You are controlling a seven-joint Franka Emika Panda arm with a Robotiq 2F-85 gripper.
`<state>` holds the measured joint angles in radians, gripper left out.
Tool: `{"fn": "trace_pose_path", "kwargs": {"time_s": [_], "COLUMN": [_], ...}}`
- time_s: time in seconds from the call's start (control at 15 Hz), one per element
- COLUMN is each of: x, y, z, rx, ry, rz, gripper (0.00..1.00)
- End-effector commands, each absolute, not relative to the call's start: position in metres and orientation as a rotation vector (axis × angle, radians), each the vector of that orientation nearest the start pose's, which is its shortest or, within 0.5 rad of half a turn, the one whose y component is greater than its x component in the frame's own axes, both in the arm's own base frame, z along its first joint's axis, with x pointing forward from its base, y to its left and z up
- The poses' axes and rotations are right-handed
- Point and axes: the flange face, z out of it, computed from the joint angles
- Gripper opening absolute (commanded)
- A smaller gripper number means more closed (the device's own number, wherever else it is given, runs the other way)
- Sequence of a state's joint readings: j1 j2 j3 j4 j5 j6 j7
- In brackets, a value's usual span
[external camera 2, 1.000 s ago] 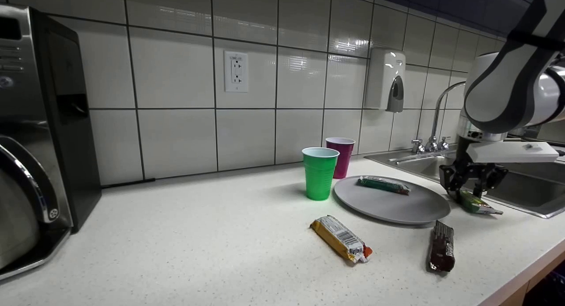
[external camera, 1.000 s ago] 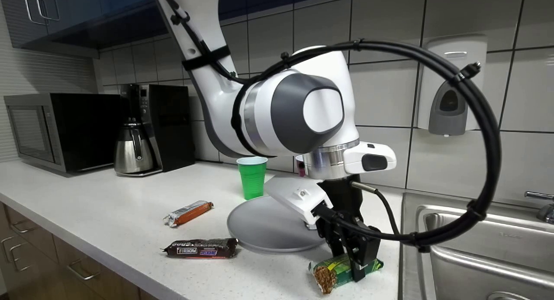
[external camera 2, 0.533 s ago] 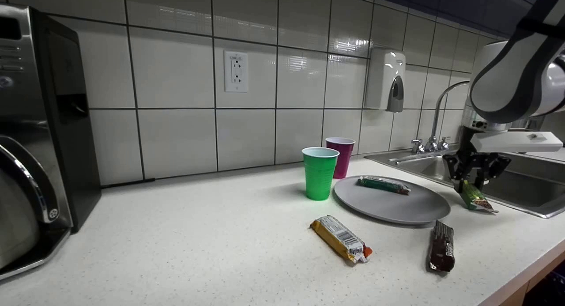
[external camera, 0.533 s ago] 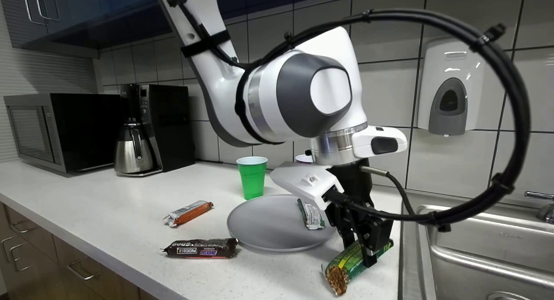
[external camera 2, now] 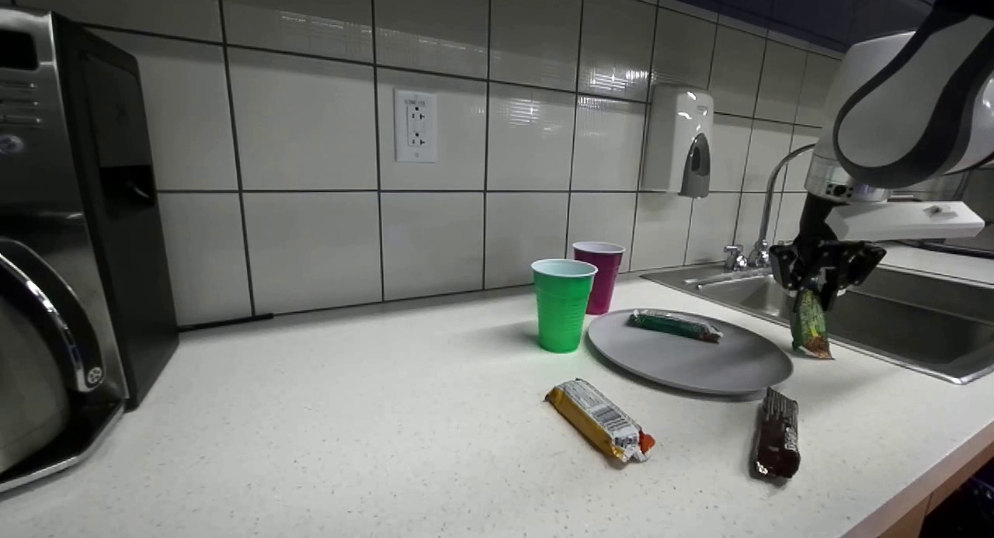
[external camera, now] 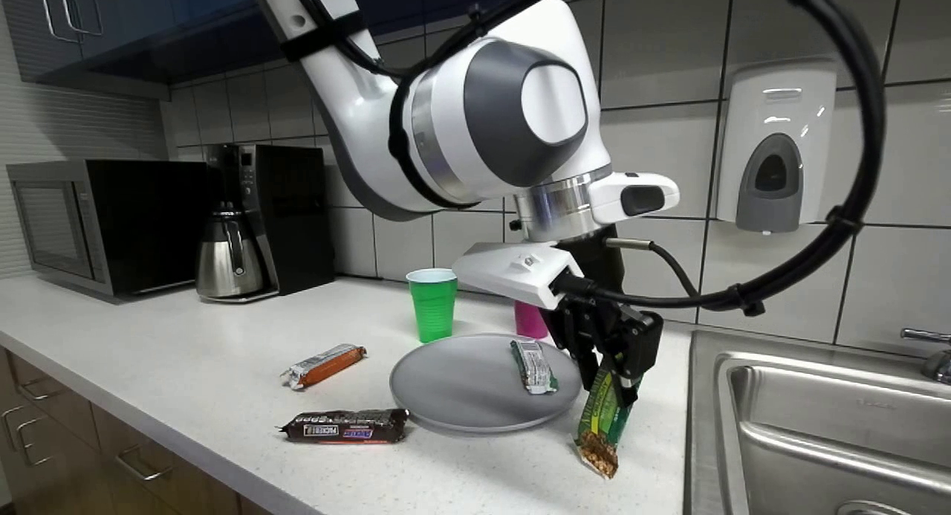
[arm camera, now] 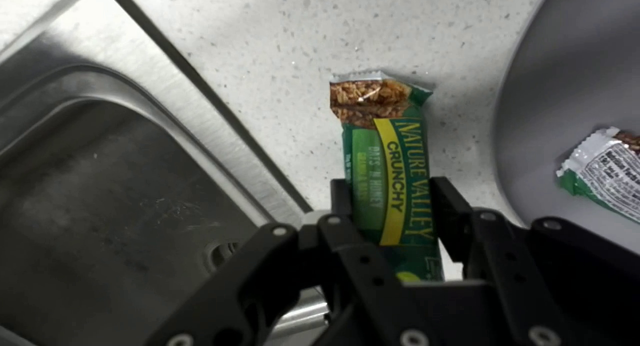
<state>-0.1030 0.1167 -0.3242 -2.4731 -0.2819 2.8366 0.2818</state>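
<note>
My gripper (arm camera: 391, 191) is shut on a green Nature Valley granola bar (arm camera: 387, 154), one finger pressed along each long side. In both exterior views the bar (external camera: 600, 423) (external camera 2: 810, 324) hangs steeply tilted below the gripper (external camera: 611, 391) (external camera 2: 812, 291), its granola-printed end lowest. That end appears to be just off the counter, between the sink and a grey plate (external camera: 461, 392) (external camera 2: 668, 367). The bar's upper end is hidden among the gripper's links. A smaller green-and-white wrapped bar (external camera: 533, 366) (external camera 2: 674, 325) (arm camera: 612, 173) lies on the plate.
A steel sink (external camera: 706, 441) (arm camera: 135, 51) borders the counter beside the gripper. Behind the plate stand a green cup (external camera: 432, 307) and a magenta cup (external camera 2: 599, 278). A dark brown bar (external camera: 345, 426) and an orange bar (external camera 2: 598, 420) lie on the counter. A soap dispenser (external camera: 776, 143) is wall-mounted.
The gripper has risen with the granola bar, which was lying on the counter a second ago and now hangs steeply. The bar on the plate has come out from behind the arm.
</note>
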Motion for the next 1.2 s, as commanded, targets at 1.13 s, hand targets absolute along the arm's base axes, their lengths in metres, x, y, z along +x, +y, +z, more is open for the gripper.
{"fn": "trace_pose_path", "kwargs": {"time_s": [1.13], "x": [0.461], "y": [-0.165], "z": [0.291], "rx": [-3.227], "ry": [0.61], "rz": [-0.379], "gripper": [0.19]}}
